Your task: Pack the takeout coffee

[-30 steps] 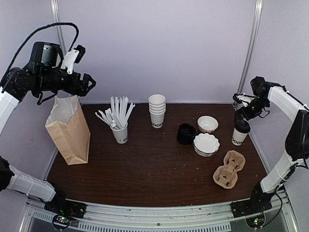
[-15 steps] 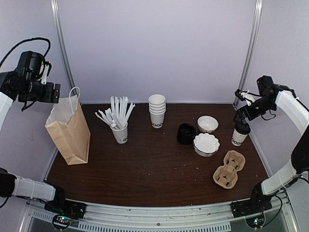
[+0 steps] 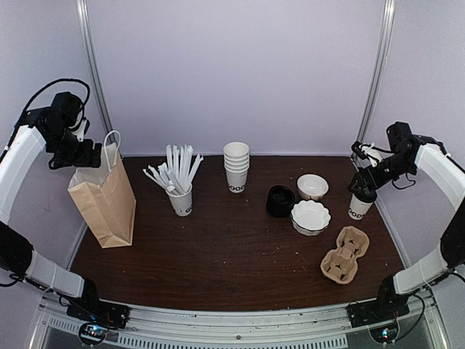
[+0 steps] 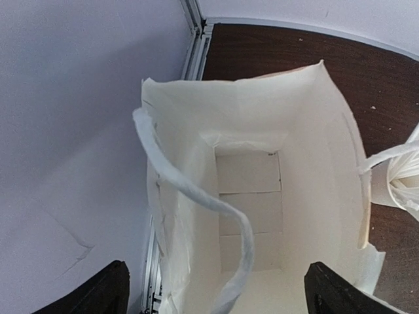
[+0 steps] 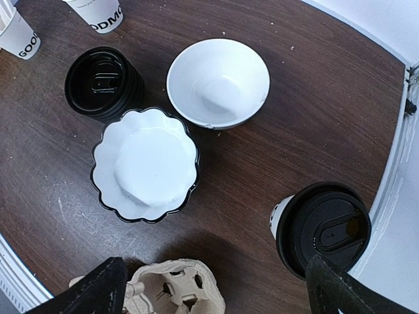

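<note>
- While I am watching all three views, the coffee cup (image 3: 358,209) is standing upright at the right edge of the table (image 3: 218,254), with its black lid (image 5: 323,229) sitting on top.
- The right gripper (image 5: 216,291) is hanging over that corner with its jaws spread wide, gripping nothing.
- In the right wrist view the cup is sitting just ahead of one finger (image 5: 329,288), not between the two.
- The left gripper (image 4: 219,294) is hovering over the open mouth of the bag (image 3: 105,203), with its jaws also apart and nothing in them.
- The bag is standing upright at the far left of the table, well apart from the cup.
- Through the left wrist camera I am looking straight down to the bag's folded bottom, and one handle (image 4: 196,196) is drooping across the opening.
- Between bag and cup, a straw cup (image 3: 182,201) and a cup stack (image 3: 236,171) are standing toward the back.
- The spare lids (image 3: 280,201), a bowl (image 3: 312,187) and a scalloped dish (image 3: 310,217) are clustering just left of the coffee cup.
- The spare lids and the bowl are each touching or nearly touching the dish, though I cannot tell which.
- A carrier (image 3: 345,256) is lying near the cup, on the side toward the arm bases.
</note>
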Motion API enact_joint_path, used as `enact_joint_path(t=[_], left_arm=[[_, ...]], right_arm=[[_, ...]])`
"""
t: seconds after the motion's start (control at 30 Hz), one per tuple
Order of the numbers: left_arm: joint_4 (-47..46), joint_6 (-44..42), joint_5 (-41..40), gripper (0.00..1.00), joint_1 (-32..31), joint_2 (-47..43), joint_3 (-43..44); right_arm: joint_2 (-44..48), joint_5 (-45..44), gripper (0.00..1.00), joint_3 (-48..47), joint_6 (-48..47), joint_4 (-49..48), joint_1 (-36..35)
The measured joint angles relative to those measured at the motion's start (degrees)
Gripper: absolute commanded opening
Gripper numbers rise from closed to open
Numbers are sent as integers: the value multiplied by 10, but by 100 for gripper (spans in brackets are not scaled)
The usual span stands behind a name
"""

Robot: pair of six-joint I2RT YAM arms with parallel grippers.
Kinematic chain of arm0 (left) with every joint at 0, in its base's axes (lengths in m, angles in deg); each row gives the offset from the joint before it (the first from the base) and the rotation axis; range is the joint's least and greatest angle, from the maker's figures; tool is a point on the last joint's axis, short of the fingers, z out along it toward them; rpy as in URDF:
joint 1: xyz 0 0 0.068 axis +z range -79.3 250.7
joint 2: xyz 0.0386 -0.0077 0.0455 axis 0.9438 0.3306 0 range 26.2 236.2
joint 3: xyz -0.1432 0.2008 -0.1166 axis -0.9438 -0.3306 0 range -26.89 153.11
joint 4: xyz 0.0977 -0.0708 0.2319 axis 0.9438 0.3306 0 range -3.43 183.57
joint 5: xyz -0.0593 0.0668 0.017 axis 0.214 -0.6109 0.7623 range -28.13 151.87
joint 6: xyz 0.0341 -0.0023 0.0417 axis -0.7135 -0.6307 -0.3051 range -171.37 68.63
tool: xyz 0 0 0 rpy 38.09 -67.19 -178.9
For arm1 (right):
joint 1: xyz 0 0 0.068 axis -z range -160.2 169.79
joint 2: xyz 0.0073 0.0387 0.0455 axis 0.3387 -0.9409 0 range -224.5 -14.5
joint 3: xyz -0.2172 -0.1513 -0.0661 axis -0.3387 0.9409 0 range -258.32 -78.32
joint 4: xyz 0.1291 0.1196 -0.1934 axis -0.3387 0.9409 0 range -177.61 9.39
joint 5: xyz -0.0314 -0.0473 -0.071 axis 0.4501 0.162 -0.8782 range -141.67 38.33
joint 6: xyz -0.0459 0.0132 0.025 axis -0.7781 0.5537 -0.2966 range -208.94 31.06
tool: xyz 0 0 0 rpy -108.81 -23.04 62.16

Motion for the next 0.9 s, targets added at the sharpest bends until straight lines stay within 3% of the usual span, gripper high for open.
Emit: enact_joint_path(t=[0.1,0.23,0.53,0.63,0.77,0.9], left_arm=[[0,0,-26,95,1,11,-10],[0,1,-34,83,12,11,-15],[-9,1,54,50,84,35,-16],[-9,0,72,46,89,52,-12],[-10,-2,94,33,102,57,-9],[-10,-2,110,30,112,61,-4]], right_arm=[[5,10,99,12,0,-2,0],[5,26,100,24,1,-2,0],[5,58,99,35,4,-9,0],[8,63,100,47,5,-12,0],[19,69,99,66,5,-14,0],[23,70,99,73,4,-14,0]])
